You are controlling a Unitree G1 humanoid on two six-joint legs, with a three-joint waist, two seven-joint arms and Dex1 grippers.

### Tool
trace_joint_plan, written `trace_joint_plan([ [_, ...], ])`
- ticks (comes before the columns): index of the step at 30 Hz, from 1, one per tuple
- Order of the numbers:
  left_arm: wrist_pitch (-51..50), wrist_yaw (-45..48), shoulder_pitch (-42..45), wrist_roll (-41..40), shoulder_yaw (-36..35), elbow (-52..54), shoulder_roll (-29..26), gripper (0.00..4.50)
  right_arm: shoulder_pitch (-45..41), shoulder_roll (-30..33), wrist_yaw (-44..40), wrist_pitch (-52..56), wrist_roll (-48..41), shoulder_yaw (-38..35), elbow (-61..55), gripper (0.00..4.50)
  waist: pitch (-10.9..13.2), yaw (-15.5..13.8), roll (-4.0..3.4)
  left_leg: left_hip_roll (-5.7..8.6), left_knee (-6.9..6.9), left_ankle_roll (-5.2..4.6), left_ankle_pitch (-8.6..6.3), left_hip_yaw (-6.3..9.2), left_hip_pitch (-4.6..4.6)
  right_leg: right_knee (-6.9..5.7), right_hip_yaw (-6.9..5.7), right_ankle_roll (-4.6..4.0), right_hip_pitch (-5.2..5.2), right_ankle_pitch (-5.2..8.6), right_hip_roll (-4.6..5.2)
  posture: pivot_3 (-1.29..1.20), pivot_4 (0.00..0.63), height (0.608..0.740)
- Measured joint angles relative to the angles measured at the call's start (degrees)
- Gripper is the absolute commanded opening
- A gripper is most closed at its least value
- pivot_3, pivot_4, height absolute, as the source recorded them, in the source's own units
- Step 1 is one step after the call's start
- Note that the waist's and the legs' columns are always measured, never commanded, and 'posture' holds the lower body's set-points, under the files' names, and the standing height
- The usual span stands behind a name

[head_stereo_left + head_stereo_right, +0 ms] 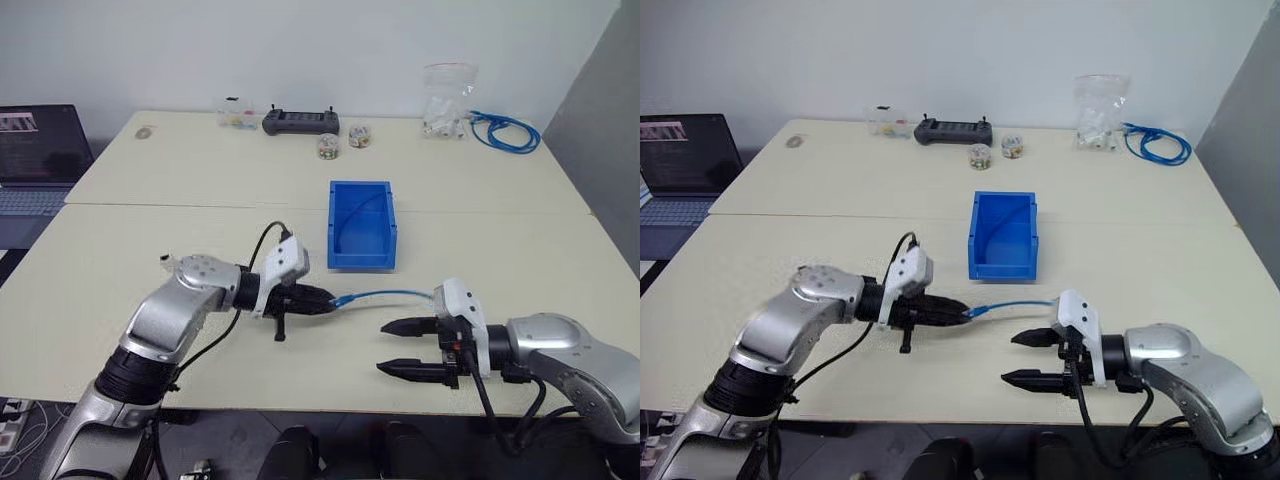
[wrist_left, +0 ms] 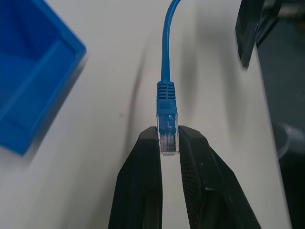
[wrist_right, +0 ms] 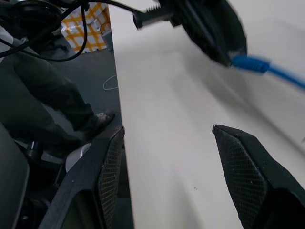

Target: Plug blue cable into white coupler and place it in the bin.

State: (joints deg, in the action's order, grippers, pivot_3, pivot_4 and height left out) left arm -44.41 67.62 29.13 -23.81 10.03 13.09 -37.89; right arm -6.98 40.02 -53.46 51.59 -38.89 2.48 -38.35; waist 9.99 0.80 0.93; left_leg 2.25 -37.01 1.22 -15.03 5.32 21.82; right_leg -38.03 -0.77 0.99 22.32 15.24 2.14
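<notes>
Lower centre, the left claw (image 1: 318, 299) pinches the thin blue cable's (image 1: 385, 295) clear plug, tip exposed for mating; the right claw (image 1: 408, 347) gapes empty, no coupler visible.

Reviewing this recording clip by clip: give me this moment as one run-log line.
left hand: shut on blue cable plug | right hand: open, nothing held | bin: behind the hands on table

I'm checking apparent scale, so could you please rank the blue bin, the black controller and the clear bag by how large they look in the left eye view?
1. The bin, clearly largest.
2. The clear bag.
3. The black controller; both it and the bag lie farther from the camera.
</notes>
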Motion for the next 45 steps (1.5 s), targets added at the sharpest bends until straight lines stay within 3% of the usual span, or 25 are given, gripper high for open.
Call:
trace_joint_plan([
  [8, -18.63, -3.92, 3.38, -17.32, -7.9, 2.33, 3.57, 0.24, -3.37, -5.5, 8.12, 4.14, -9.31, -5.4, 2.73, 3.13, 0.12, 0.87, 0.16, -0.02, 0.0, 0.02, 0.01, 0.04, -0.03, -0.03, 0.0, 0.0, 0.0, 0.0, -0.04, 0.0, 0.15, 0.74],
  [13, -26.48, -7.81, 3.99, -26.17, -13.49, 2.18, 5.0, 0.24, -8.58, -12.28, 15.96, 5.96, -16.99, -8.85, 6.3, 3.13, 0.14, 0.87, 0.14, -0.01, 0.0, 0.03, 0.02, 0.05, -0.04, -0.04, 0.04, -0.01, 0.01, -0.01, -0.03, 0.0, 0.15, 0.74],
  [26, -30.29, -14.15, 3.97, -34.27, -15.49, 2.09, 5.59, 0.24, -13.23, -15.79, 26.36, 8.05, -31.49, -10.13, 9.09, 3.13, 0.15, 0.76, 0.13, 0.01, 0.02, 0.03, 0.02, 0.02, -0.03, -0.01, 0.07, -0.12, 0.02, -0.06, 0.0, 0.0, 0.15, 0.74],
  [29, -30.31, -15.08, 3.97, -35.39, -15.54, 2.09, 5.59, 0.24, -13.23, -15.68, 27.32, 8.08, -32.71, -9.65, 9.5, 2.61, 0.15, 0.76, 0.13, 0.01, 0.02, 0.03, 0.02, 0.01, -0.02, -0.01, 0.08, -0.12, 0.03, -0.06, 0.01, 0.0, 0.15, 0.74],
  [39, -30.3, -16.82, 3.94, -37.91, -15.37, 2.05, 5.32, 0.24, -13.32, -13.56, 27.82, 8.27, -34.57, -8.42, 10.1, 0.25, 0.15, 0.76, 0.13, 0.01, 0.02, 0.02, 0.01, 0.0, -0.02, -0.01, 0.08, -0.08, 0.03, -0.04, 0.0, 0.0, 0.15, 0.74],
  [45, -28.64, -15.33, 3.47, -37.71, -14.53, 2.07, 3.88, 0.24, -13.34, -13.37, 28.62, 8.41, -37.01, -8.05, 10.59, 0.13, 0.16, 0.76, 0.12, 0.01, 0.03, 0.02, 0.01, -0.01, -0.02, 0.0, 0.09, -0.09, 0.03, -0.04, 0.01, 0.0, 0.15, 0.74],
])
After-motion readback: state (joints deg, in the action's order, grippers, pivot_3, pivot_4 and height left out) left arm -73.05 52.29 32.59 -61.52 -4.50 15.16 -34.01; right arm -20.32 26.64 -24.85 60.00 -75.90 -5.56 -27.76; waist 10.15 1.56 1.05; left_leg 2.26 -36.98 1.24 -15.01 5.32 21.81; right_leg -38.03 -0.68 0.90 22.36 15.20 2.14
